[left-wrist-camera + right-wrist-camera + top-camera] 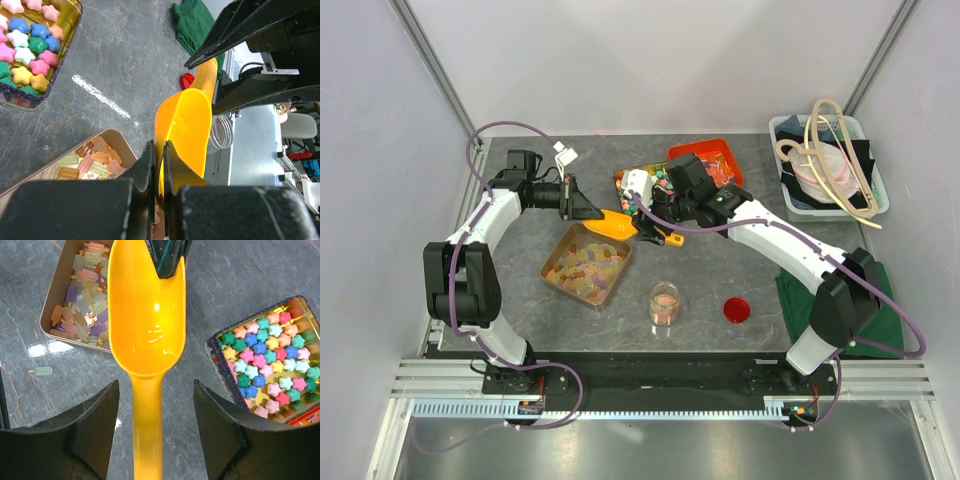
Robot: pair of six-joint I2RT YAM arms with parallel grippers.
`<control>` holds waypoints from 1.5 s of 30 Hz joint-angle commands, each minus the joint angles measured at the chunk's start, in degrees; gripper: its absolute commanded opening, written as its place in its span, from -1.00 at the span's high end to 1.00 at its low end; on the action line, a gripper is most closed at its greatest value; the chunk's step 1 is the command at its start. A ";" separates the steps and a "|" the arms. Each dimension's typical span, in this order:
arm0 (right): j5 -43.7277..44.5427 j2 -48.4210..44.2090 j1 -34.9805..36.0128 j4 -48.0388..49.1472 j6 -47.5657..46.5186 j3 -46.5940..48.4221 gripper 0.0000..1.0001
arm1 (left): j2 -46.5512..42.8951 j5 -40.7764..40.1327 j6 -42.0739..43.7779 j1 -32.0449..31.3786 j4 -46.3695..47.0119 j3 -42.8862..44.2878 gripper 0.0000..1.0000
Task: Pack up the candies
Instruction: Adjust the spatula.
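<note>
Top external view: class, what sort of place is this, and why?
Probably a robotics lab cell: left arm and right arm bolted at the table edge, white enclosure walls, candies staged in a tin.

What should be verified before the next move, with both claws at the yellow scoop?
1. Left claw shut on the scoop rim: ok.
2. Right claw gripping the handle: not ok; it is open, with gaps either side.
3. Scoop loaded: not ok; the bowl is empty.
4. Jar uncapped: ok; the red lid lies apart beside it.
5. Candies all inside the tin: not ok; one stray piece lies outside it.
</note>
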 commanded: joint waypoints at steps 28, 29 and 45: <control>-2.06 4.22 1.54 5.29 2.11 1.12 0.60 | -0.01 3.45 2.29 0.02 -1.02 1.12 0.97; -2.06 4.39 1.54 5.29 2.19 1.21 0.72 | -0.01 3.36 2.29 0.02 -1.02 1.12 0.96; 8.13 3.87 1.63 5.65 3.08 1.74 1.00 | 0.61 -1.73 1.24 5.11 -1.19 4.98 -0.33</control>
